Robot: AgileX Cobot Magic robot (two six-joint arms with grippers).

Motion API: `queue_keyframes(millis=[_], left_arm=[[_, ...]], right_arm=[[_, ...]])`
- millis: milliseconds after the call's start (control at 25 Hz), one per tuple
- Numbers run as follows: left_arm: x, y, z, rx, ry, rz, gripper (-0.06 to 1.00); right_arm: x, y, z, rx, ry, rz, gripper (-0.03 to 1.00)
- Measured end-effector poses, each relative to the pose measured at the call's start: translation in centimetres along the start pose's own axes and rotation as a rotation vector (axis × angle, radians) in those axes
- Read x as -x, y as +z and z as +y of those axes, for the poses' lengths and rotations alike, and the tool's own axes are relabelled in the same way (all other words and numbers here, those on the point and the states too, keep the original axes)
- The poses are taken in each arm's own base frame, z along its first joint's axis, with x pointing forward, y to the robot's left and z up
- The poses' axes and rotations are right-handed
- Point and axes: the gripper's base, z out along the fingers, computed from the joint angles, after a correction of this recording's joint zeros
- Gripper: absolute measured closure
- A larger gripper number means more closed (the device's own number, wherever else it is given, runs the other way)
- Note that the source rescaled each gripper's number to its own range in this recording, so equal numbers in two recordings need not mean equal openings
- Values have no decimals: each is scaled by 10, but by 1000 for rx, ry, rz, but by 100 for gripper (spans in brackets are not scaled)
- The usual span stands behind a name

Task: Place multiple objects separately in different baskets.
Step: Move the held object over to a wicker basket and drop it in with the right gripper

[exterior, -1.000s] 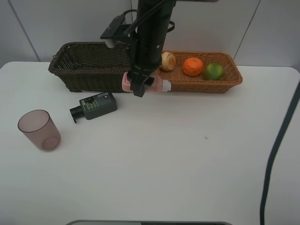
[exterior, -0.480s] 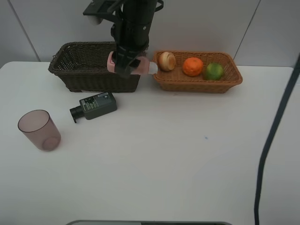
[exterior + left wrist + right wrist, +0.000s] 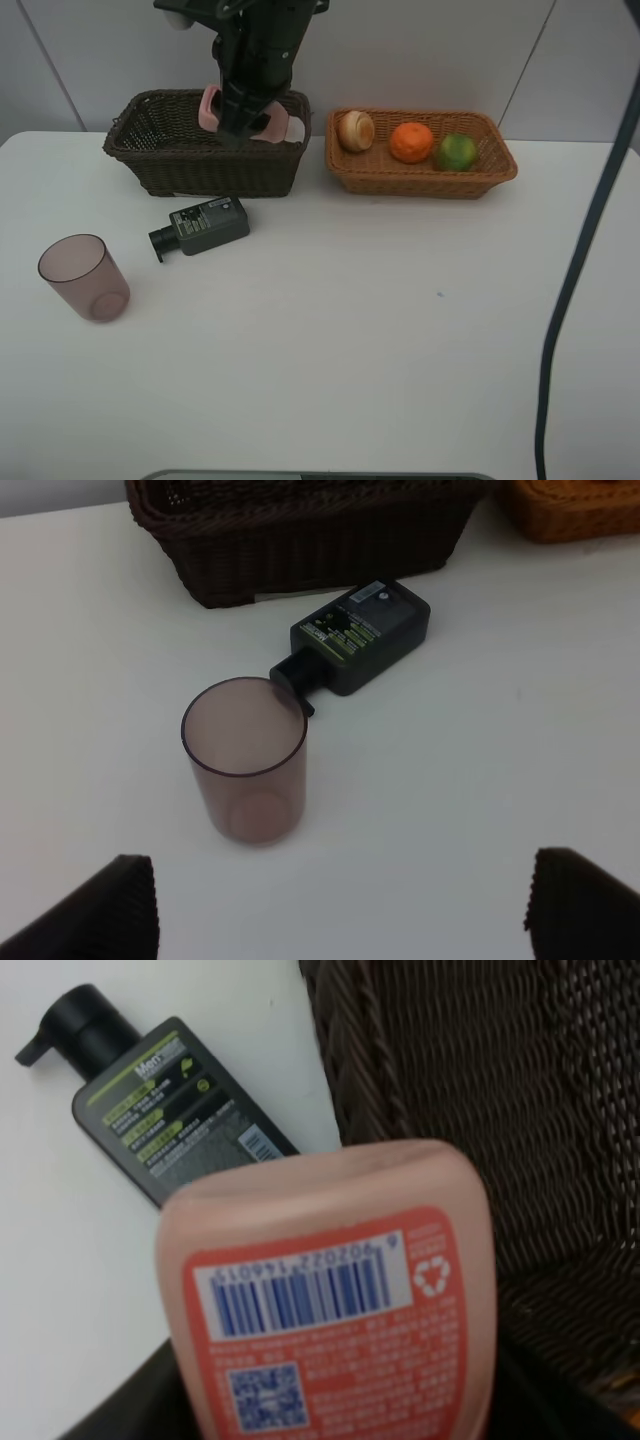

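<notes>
My right gripper (image 3: 245, 118) reaches across the middle and is shut on the pink bottle (image 3: 211, 108), which it holds sideways over the dark brown basket (image 3: 200, 168). In the right wrist view the pink bottle (image 3: 330, 1300) fills the foreground, label and barcode up, above the brown basket's wall (image 3: 480, 1110). The dark green-black bottle (image 3: 205, 226) lies on the table before that basket. Further left the mauve cup (image 3: 85, 278) stands upright. My left gripper (image 3: 340, 920) is open, its fingertips (image 3: 115, 905) well above the table. The orange-tan basket (image 3: 430, 182) holds a round fruit (image 3: 355, 130), an orange (image 3: 411, 142) and a green fruit (image 3: 456, 152).
A dark cable (image 3: 590, 230) hangs down the right side of the high view. Both baskets stand side by side at the table's far edge, against the white wall. White tabletop (image 3: 380, 330) stretches in front of them.
The right arm has carried the pink bottle further up and to the left, over the dark brown basket. Everything else has stayed put.
</notes>
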Motion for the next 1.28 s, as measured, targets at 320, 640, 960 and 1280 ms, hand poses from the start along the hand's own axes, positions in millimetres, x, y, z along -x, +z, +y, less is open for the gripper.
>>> queue_keyframes(millis=[320, 640, 960, 1280], left_arm=[[0, 0, 0, 0, 0, 0, -4], [0, 0, 0, 0, 0, 0, -4], [0, 0, 0, 0, 0, 0, -4], [0, 0, 0, 0, 0, 0, -4]], right_arm=[[11, 12, 1, -3, 41, -120, 96], [16, 39, -20, -108, 113, -304, 96], [4, 72, -47, -186, 275, -463, 96], [-12, 115, -56, -207, 431, -529, 96]])
